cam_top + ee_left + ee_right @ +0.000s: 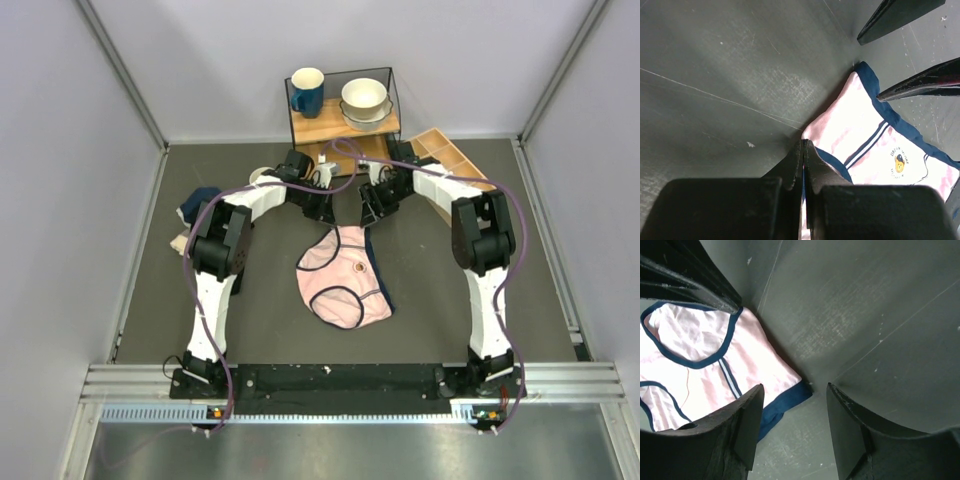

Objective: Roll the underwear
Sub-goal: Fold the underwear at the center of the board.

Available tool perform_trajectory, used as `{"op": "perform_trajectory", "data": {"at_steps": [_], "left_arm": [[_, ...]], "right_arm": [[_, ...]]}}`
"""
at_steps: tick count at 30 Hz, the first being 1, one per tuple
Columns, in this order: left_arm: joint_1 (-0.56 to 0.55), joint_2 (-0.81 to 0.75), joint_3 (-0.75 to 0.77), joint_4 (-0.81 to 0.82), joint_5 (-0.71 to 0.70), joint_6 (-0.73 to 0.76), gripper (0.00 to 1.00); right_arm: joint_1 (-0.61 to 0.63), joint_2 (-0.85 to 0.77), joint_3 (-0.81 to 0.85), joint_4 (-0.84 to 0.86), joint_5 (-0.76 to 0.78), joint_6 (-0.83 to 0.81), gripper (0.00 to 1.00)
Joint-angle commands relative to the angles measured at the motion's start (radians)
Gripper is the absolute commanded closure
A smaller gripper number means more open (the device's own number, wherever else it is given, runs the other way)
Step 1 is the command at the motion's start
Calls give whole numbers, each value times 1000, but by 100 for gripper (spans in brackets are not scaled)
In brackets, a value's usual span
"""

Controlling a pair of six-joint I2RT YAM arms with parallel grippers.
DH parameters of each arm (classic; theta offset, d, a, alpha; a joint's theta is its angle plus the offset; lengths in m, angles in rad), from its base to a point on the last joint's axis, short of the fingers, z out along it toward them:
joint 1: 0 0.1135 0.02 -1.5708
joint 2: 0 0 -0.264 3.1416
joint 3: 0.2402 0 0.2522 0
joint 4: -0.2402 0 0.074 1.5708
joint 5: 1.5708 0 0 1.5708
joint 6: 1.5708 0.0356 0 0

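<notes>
Work surface: we see a dark grey matte table top walled in by pale panels, with both arms reaching toward its middle.

Task item: the light-pink fabric briefs with dark navy edging lie spread flat at the centre of the table. Their far end is right at the two grippers.

Task item, detail: in the left wrist view we note a small yellow printed emblem on the pink panel, with two thin navy stripes beside it.

Left gripper: the fingers are pressed together, tips down at the far-left corner of the briefs where pink cloth meets the table. We cannot tell whether any cloth is caught between them.

Right gripper: the fingers are spread apart. The finger on the left of the right wrist view overhangs the navy-edged far-right corner of the briefs. The gap between the fingers lies mostly over table just beside that corner, and they pinch nothing.

Gripper spacing: the two grippers are near each other, one at each far corner of the briefs.

Far edge: a black wire-frame shelf with wooden boards carries a dark blue mug and a stack of pale bowls.

Far right: a light wooden tray with compartments is partly hidden behind the right arm.

Left side: a bundled dark navy garment and a small beige cloth lie beside the left arm, well apart from the briefs.
</notes>
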Motion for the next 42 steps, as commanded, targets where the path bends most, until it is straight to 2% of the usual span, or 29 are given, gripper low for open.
{"op": "perform_trajectory", "data": {"at_steps": [1, 6, 9, 12, 13, 15, 18, 29, 36, 42], "left_arm": [[8, -45, 8, 24, 37, 3, 100], [8, -42, 13, 26, 42, 2, 100], [8, -41, 14, 26, 46, -25, 100], [8, -38, 13, 27, 45, -25, 100], [8, -41, 13, 26, 46, -25, 100], [8, -42, 13, 27, 46, -25, 100], [8, -47, 16, 26, 43, -28, 100], [6, -122, 17, 21, 26, -48, 100], [2, -219, -32, 21, 43, -68, 100], [-14, -318, -147, 33, 34, -82, 100]], "right_arm": [[-6, 56, 63, -53, -17, -4, 47], [1, 76, 59, -97, -37, -15, 50], [5, 83, 59, -116, -38, -18, 56], [3, 85, 63, -117, -37, -19, 71], [5, 85, 65, -116, -38, -21, 80], [3, 85, 68, -119, -41, -26, 90], [3, 80, 80, -117, -55, -33, 100], [3, -32, 130, -113, -104, -81, 100], [1, -159, 2, -88, -187, -131, 100], [1, -263, -103, -76, -213, -168, 100]]}}
